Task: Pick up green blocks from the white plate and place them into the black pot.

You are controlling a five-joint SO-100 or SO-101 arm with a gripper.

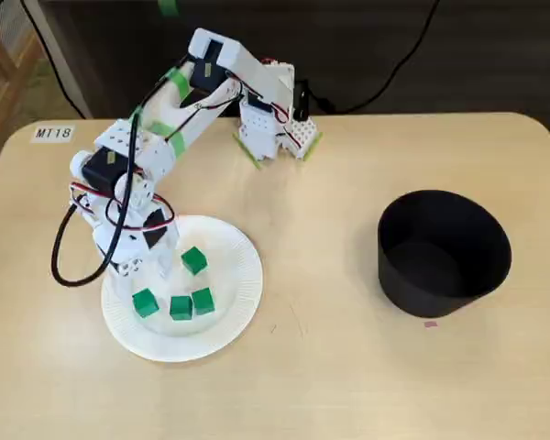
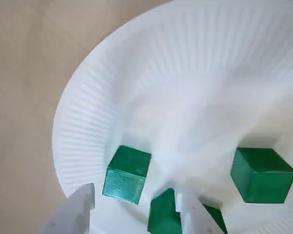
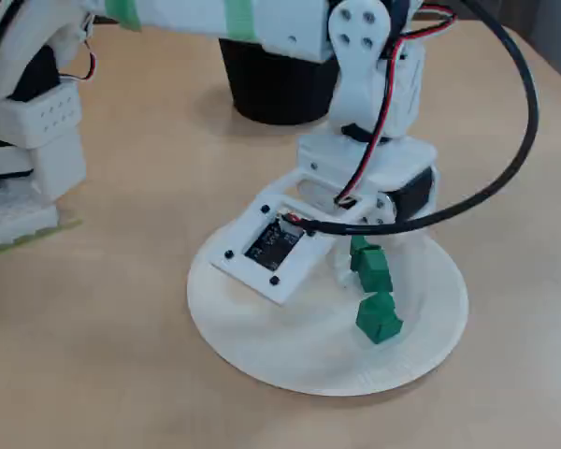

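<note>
Several green blocks lie on the white plate (image 1: 229, 316). In a fixed view, one block (image 1: 193, 260) sits apart and a row starts with the left block (image 1: 145, 302). My gripper (image 1: 151, 275) hovers low over the plate's left part, open. In the wrist view the white fingers (image 2: 75, 212) show at the bottom. One green block (image 2: 128, 174) lies just past the fingertips, and a second (image 2: 163, 214) sits against the right finger. Another block (image 2: 261, 174) rests off to the right. The black pot (image 1: 445, 252) stands far right on the table.
The arm's base (image 1: 275, 128) is clamped at the table's far edge, and a black cable (image 1: 69, 252) loops left of the plate. In another fixed view the wrist camera mount (image 3: 276, 243) hides the fingertips; the plate (image 3: 290, 355) and pot (image 3: 276, 89) show.
</note>
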